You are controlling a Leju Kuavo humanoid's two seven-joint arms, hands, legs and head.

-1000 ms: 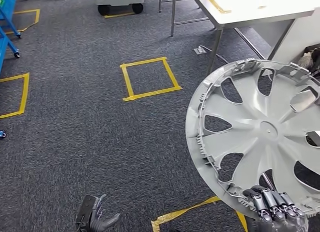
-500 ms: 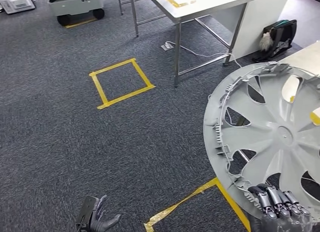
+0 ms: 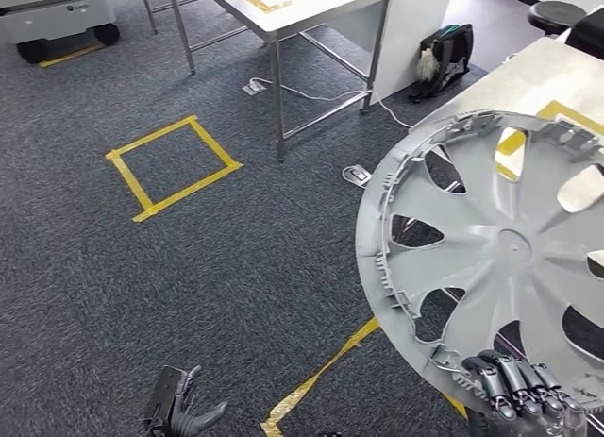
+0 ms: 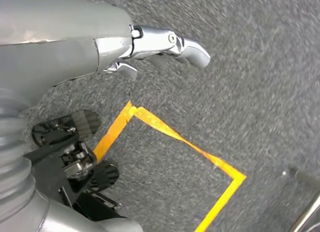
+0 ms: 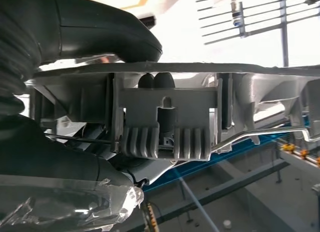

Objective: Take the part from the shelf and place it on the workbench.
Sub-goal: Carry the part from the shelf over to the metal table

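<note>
Part: silver-grey plastic wheel cover, round, with curved spokes and dark teardrop openings, small hub disc at centre, clips and ribs along the rim; held aloft at 3 o'clock of the head view, tilted face-up over grey carpet.
Part, close up: underside of the rim, ribbed grey clip block and a thin wire ring along the edge.
Right hand: at 5 o'clock, dark fingers hooked over the near rim, clamped on the cover; thumb pressed along one face, fingers on the other.
Left hand: low at 7 o'clock, hanging beside the body, holding nothing, fingers loosely spread; silver fingers extended above the carpet.
Workbench: pale top with yellow tape at 2 o'clock, partly behind the cover.
Floor: yellow tape square at 10 o'clock; tape line at 6 o'clock.
Background: white metal-legged table at 12 o'clock; dark bag, possibly with a fur trim, blurred at 1 o'clock.
</note>
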